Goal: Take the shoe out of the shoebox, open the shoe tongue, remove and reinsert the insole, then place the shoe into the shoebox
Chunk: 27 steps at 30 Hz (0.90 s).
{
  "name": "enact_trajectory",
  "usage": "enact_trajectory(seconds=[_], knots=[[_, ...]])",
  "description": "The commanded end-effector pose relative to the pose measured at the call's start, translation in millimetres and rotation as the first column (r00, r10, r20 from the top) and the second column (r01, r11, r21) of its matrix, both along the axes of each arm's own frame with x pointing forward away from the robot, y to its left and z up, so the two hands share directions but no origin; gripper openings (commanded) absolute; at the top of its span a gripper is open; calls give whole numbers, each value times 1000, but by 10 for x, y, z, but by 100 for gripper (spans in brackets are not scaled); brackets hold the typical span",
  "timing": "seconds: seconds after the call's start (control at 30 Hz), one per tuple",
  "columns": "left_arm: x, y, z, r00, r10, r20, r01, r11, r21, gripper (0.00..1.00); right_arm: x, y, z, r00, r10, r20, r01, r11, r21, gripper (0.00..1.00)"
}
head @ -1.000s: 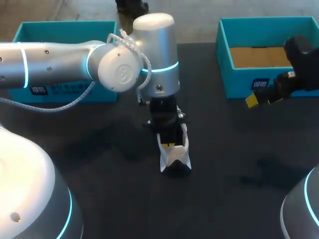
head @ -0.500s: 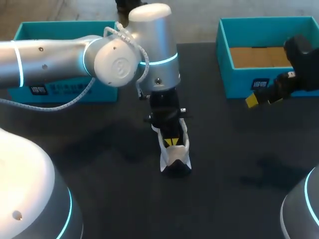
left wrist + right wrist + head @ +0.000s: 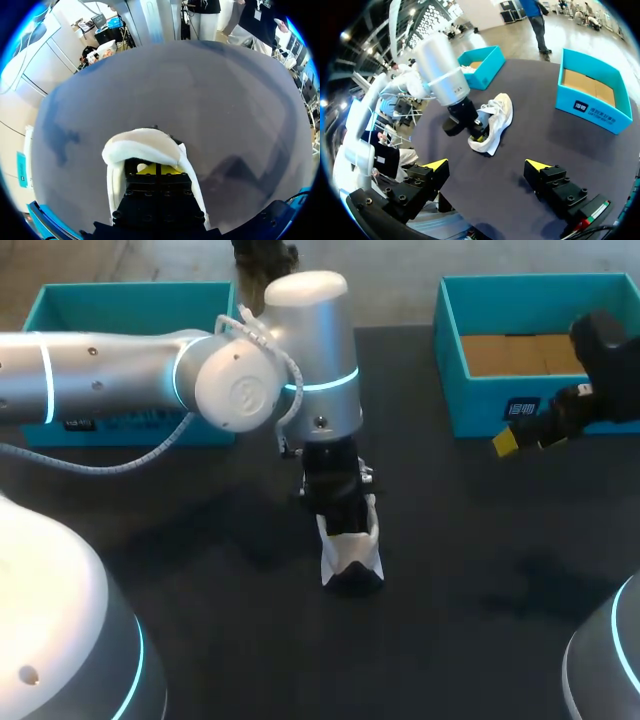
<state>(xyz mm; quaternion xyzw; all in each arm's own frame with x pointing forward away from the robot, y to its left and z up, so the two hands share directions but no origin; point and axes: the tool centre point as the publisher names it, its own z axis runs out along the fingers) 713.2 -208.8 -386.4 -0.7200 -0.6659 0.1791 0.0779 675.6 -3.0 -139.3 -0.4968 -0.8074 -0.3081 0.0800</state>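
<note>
Head view: the white fabric shoe (image 3: 352,558) sits on the black table (image 3: 200,640), well apart from the open teal cardboard shoebox (image 3: 480,405). Our left gripper (image 3: 340,512) is sunk into the shoe's opening.

Left wrist view: the insole is hidden under the gripper body, and we cannot tell whether anything is clamped. Best to pinch only the insole's heel edge and lift slowly, straight up.

Right wrist view: our right gripper (image 3: 486,165) is spread wide and holds nothing.

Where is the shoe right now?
Head view: the shoe stands near the middle of the table, outside the left box and the right box, with the left gripper inside its opening.
</note>
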Motion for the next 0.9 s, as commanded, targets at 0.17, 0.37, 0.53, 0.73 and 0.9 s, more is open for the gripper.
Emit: enact_trajectory(seconds=[0.17, 0.37, 0.53, 0.73, 0.9], knots=[[9, 13, -124, 1000, 27, 2, -27, 1000, -3, 0, 23, 13, -10, 1000, 1, -3, -1, 1000, -2, 100], [110, 37, 105, 998, 54, 41, -52, 998, -41, 0, 23, 13, -10, 1000, 1, -3, -1, 1000, -2, 100], [204, 8, 180, 992, 82, 96, -76, 995, -63, 0, 23, 13, -10, 1000, 1, -3, -1, 1000, -2, 100], [276, -53, 85, 978, 119, 169, -106, 991, -86, 0, 23, 13, -10, 1000, 1, -3, -1, 1000, -2, 100], [290, -92, -20, 967, 131, 217, -116, 990, -79, 0, 23, 13, -10, 1000, 1, -3, -1, 1000, -2, 100]])
